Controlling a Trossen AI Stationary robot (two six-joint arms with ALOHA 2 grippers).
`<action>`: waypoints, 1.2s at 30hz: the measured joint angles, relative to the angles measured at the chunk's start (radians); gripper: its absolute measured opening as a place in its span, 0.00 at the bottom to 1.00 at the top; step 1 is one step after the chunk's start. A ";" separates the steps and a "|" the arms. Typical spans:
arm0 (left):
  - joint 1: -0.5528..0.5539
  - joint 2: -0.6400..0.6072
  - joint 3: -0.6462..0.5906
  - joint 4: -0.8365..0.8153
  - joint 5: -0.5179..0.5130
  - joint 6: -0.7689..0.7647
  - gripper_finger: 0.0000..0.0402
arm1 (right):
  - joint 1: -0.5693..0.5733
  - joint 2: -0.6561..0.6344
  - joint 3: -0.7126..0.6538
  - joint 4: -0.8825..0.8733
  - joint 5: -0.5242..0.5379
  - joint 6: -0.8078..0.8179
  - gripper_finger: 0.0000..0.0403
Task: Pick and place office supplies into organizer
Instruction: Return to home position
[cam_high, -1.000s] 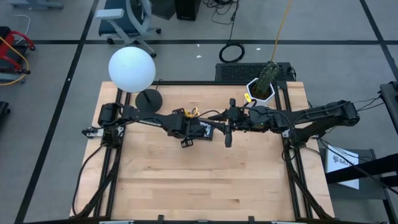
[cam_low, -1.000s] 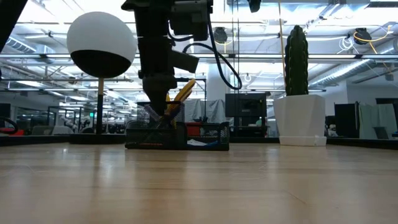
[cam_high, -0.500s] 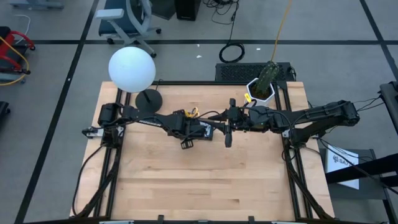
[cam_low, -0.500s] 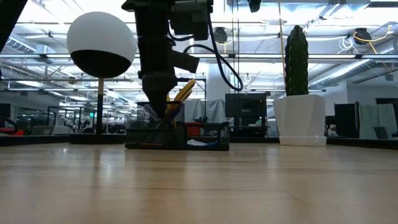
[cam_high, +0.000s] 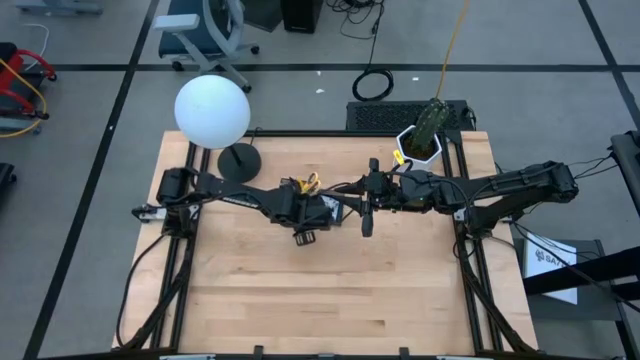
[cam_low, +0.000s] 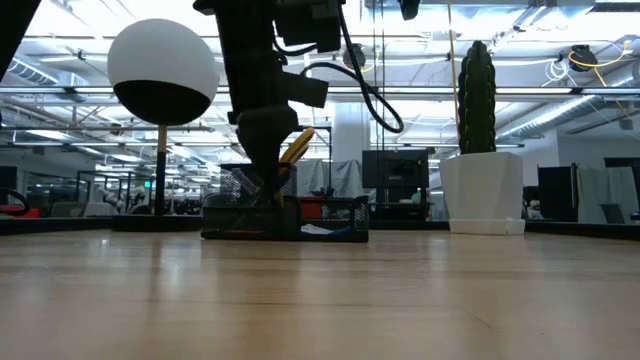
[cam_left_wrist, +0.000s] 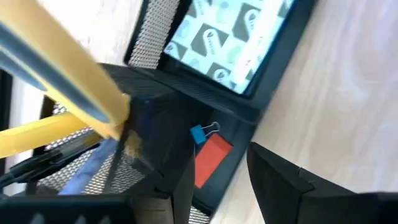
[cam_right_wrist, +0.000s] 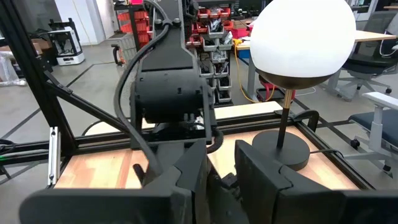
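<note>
- Evidently the left gripper (cam_high: 305, 230) hangs just above the organizer (cam_high: 328, 208), its fingers (cam_left_wrist: 292, 186) partly open with nothing between them.
- Through that gap, the left wrist view shows the lower tray section holding the red eraser (cam_left_wrist: 211, 160) with the blue binder clip (cam_left_wrist: 200, 133) just beside it.
- In the mesh cup section stand the yellow-handled scissors (cam_left_wrist: 68, 99) and the pens (cam_left_wrist: 93, 174); a blue-patterned pad (cam_left_wrist: 227, 40) fills the compartment beyond the tray.
- At the organizer's 3 o'clock, well above it, waits the right gripper (cam_high: 367, 215) — narrowly parted and empty.
- On the table (cam_high: 300, 300) the organizer sits a little toward 12 o'clock from centre, with the lamp base (cam_high: 239, 160) at its 10 o'clock and the plant pot (cam_high: 420, 147) at its 2 o'clock.
- No supply shows loose on the wood, so the placing looks finished — only drawing both arms back appears to remain.
</note>
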 joint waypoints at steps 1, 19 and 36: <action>-0.005 0.000 0.000 0.006 0.005 0.000 0.38 | 0.000 0.000 0.000 0.000 0.000 0.000 0.19; -0.122 -0.151 0.000 0.030 -0.002 0.086 0.38 | 0.004 0.000 0.000 0.066 -0.003 0.007 0.19; -0.322 -0.481 0.001 0.026 -0.164 0.016 0.38 | 0.011 -0.113 0.000 -0.042 -0.186 0.063 0.19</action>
